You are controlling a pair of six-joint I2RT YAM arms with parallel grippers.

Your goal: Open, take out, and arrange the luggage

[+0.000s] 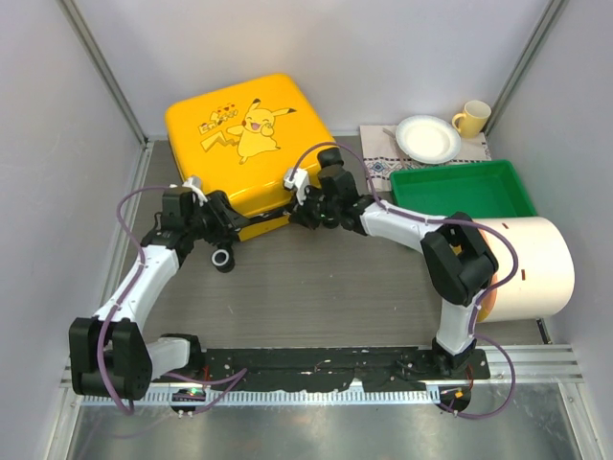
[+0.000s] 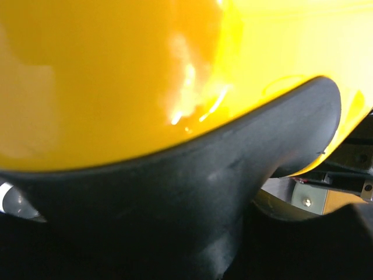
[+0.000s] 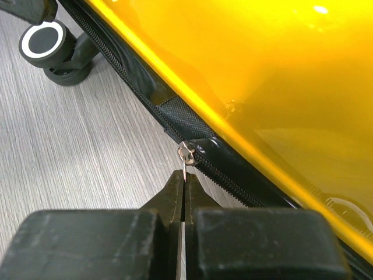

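One yellow luggage [image 1: 244,134] lay flat at the back left of the grey wood surface [image 1: 316,287]. The right hand [image 3: 184,177] pinched its zipper pull [image 3: 185,156] tight. The left hand [image 1: 222,222] touched its shell, jaws open; just how wide, I could not tell. There was one green tray [image 1: 460,192], one plate [image 1: 428,139], one cup [image 1: 472,117] and one cream roll [image 1: 532,268]. Pale walls [image 1: 383,48] stood around.
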